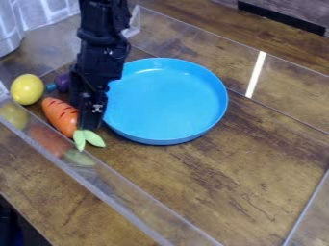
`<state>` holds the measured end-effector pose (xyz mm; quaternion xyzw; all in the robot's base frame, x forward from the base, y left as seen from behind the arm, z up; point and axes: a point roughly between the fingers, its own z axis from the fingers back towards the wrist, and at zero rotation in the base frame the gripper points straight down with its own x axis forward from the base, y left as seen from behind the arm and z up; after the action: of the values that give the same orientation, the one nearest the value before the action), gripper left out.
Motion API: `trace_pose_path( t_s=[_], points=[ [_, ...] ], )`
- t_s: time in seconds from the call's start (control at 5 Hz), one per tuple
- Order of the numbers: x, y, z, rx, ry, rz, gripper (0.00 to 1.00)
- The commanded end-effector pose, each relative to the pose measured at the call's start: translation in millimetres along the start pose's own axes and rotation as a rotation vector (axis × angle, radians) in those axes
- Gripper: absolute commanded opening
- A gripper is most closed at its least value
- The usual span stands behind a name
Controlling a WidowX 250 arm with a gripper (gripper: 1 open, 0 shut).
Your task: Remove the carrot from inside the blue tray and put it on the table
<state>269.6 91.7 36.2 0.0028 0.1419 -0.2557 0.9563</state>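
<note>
The orange carrot lies on the table just left of the blue tray, outside its rim. Its green leafy end points toward the front. My black gripper hangs low between the carrot and the tray's left rim, right against the carrot's right side. The jaws stand open and hold nothing. The tray has nothing inside it.
A yellow round fruit sits left of the carrot. A purple toy is partly hidden behind the gripper. A glossy clear sheet edge runs diagonally across the front. A metal object stands at the far left.
</note>
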Motion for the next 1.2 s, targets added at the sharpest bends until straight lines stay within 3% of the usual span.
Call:
trace_pose_path(
  t_s=[0.0, 1.0],
  points=[
    [-2.6, 3.8, 14.6, 0.02, -0.02, 0.007, 1.0],
    [-5.2, 2.3, 24.4, -0.003, -0.014, 0.015, 1.0]
  ],
)
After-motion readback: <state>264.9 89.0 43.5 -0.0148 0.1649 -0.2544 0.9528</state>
